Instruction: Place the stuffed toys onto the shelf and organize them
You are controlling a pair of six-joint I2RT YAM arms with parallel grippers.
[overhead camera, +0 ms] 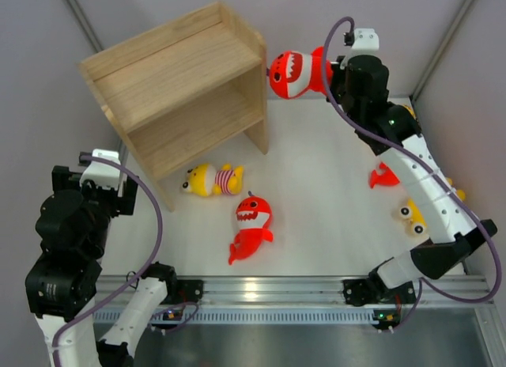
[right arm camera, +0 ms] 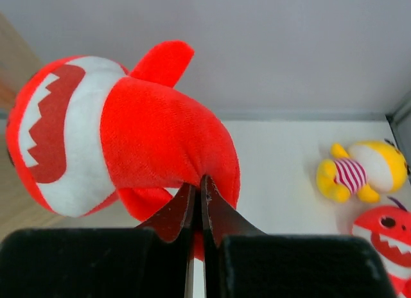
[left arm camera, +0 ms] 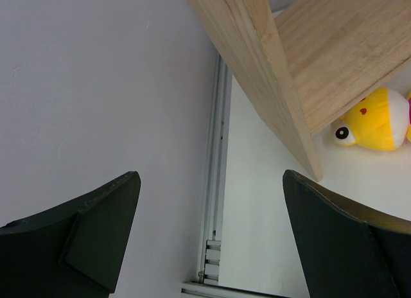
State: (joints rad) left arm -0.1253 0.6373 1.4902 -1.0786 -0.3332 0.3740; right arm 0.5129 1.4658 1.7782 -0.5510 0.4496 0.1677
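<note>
Aloft, right gripper (right arm camera: 198, 184) pinches shark (overhead camera: 291, 73) beside shelf (overhead camera: 183, 65) edge

A white worktop (overhead camera: 332, 217) is closed in by plain pale grey walls (overhead camera: 150, 7) at the back and on both sides. Thin metal posts (overhead camera: 79, 19) run in the far corners. An aluminium rail (overhead camera: 269, 289) along the near edge shines under soft, even light. A light-wood shelf (overhead camera: 174, 66) stands at the far left.

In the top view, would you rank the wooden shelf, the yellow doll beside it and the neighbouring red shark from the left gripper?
1. Light-wood shelf, ahead.
2. Yellow striped plush doll, mid-table.
3. Red plush shark, farther right.
</note>
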